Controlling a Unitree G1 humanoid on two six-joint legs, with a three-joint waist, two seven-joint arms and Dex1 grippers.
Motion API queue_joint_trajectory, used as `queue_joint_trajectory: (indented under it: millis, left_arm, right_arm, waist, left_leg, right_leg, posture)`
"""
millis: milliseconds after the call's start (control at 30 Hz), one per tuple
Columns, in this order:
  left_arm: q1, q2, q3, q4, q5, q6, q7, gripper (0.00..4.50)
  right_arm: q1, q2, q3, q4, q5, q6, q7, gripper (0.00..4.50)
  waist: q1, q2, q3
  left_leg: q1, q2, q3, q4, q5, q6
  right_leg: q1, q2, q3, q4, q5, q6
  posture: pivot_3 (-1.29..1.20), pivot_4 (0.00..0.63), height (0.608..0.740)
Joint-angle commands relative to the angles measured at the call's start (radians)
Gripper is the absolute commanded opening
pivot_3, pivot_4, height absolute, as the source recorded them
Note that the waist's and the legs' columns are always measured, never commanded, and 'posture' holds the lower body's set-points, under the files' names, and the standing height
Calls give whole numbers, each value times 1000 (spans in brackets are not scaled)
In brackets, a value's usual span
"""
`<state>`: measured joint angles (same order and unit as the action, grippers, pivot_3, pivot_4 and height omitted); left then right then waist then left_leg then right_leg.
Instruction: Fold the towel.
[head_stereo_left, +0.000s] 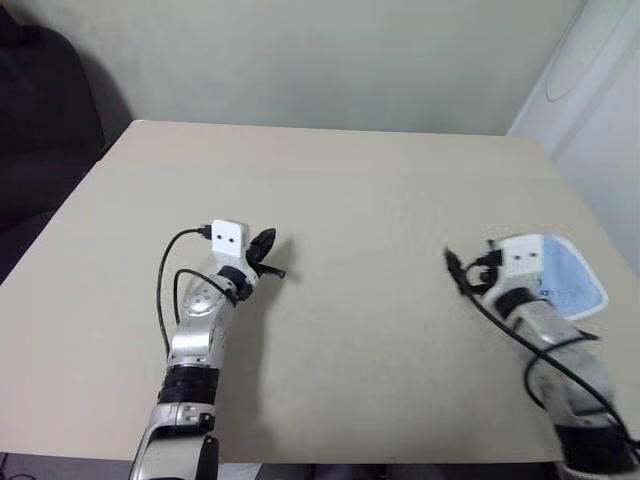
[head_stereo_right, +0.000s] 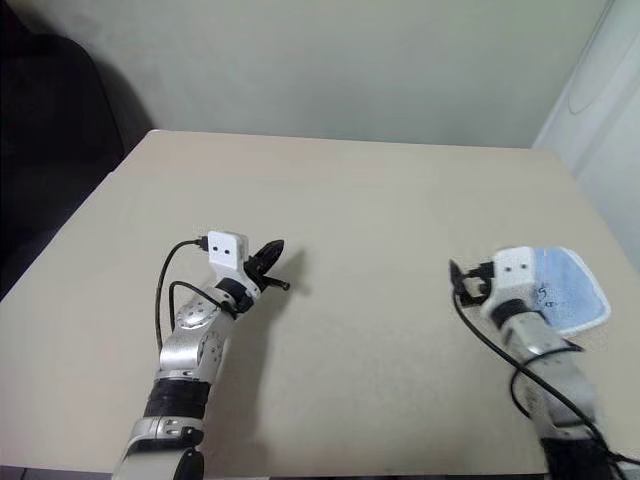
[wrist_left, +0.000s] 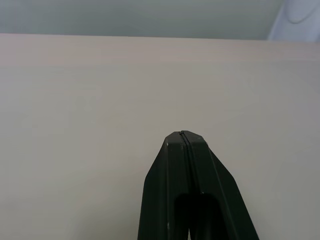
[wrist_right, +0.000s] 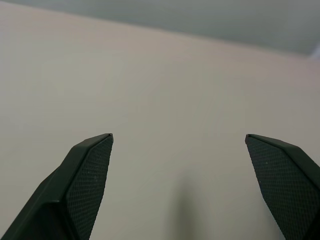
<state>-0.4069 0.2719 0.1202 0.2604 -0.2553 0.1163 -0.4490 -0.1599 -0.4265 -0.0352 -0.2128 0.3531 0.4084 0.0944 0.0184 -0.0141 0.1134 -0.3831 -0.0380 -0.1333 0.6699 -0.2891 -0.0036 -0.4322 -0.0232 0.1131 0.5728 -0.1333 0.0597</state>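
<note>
The towel (head_stereo_left: 572, 278) is a light blue cloth with a white edge. It lies flat on the table (head_stereo_left: 360, 190) near its right edge, and my right wrist hides its left part. In the right wrist view my right gripper (wrist_right: 179, 136) stands wide open over bare tabletop, with nothing between its fingers. It is just left of the towel. My left gripper (head_stereo_left: 268, 250) hovers over the left half of the table, far from the towel. Its fingers (wrist_left: 175, 165) are pressed together, shut on nothing.
The beige table ends at a pale wall at the back. A dark chair-like shape (head_stereo_left: 40, 100) stands off its left side, and a white panel (head_stereo_left: 600, 90) off its right. Bare tabletop stretches between the two arms.
</note>
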Motion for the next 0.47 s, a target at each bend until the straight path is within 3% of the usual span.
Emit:
queue_joint_trajectory:
  millis: [33, 467]
  left_arm:
    - [17, 2, -27, -95, -14, 23, -32, 0]
    - [78, 18, -4, -201, -4, 92, 20, 0]
  right_arm:
    - [-67, 57, 20, 110, -62, -103, 31, 4473]
    - [-111, 179, 63, 212, -156, -201, 99, 4473]
  waist:
    - [3, 0, 0]
    - [2, 0, 0]
  left_leg:
    - [0, 0, 0, 0, -1, -2]
    - [0, 1, 0, -1, -5, -10]
  right_leg:
    - [0, 0, 0, 0, 1, -2]
    - [-2, 0, -1, 0, 4, -6]
  posture:
    - [0, 150, 740]
    - [0, 150, 740]
